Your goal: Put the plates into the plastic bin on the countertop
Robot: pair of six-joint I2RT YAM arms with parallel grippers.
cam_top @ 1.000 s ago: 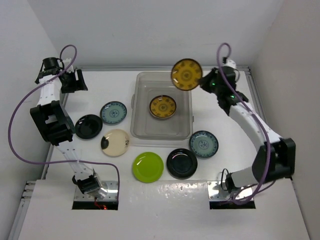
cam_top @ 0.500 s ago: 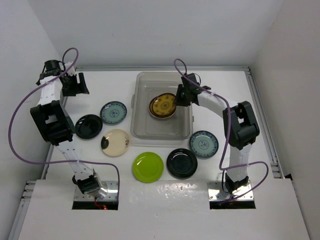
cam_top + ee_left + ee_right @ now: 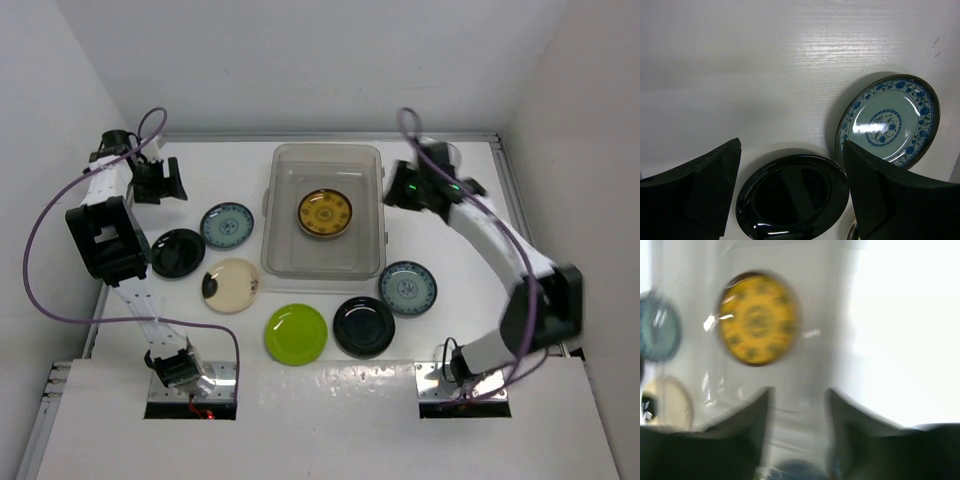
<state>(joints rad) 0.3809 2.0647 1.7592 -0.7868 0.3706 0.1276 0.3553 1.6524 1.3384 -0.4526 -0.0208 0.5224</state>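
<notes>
Your right hand [image 3: 400, 190] is hanging just outside the right rim of the plastic bin [image 3: 322, 262], its fingers standing apart with nothing between them. The wrist view is blurring, but the gap is showing plainly enough. Your left hand [image 3: 791, 150] is also gaping wide and carrying nothing. It is hovering over the far-left part of the bench [image 3: 230, 170] and looking down on the left black plate [image 3: 792, 197] and the left teal plate [image 3: 887, 120].

The amber plate [image 3: 324, 213] is lying flat in the middle of the bin. Six plates are waiting outside it on the bench. Left of the bin are that teal one, that black one and the cream plate [image 3: 230, 285]. In front of it are the lime green plate [image 3: 296, 333], the right black plate [image 3: 363, 326] and the right teal plate [image 3: 407, 287]. By my reckoning you are sitting well short of halfway — most of the carrying is still lying ahead.

A second ago your right hand was holding an amber plate up over the bin's far right corner, above another already lying inside. Half a second ago it was lowering that plate onto the other. Now the plate is resting in the bin, apparently stacked on its twin, and the hand is pulling away to the right. Your left hand is drifting slightly nearer its plates.
</notes>
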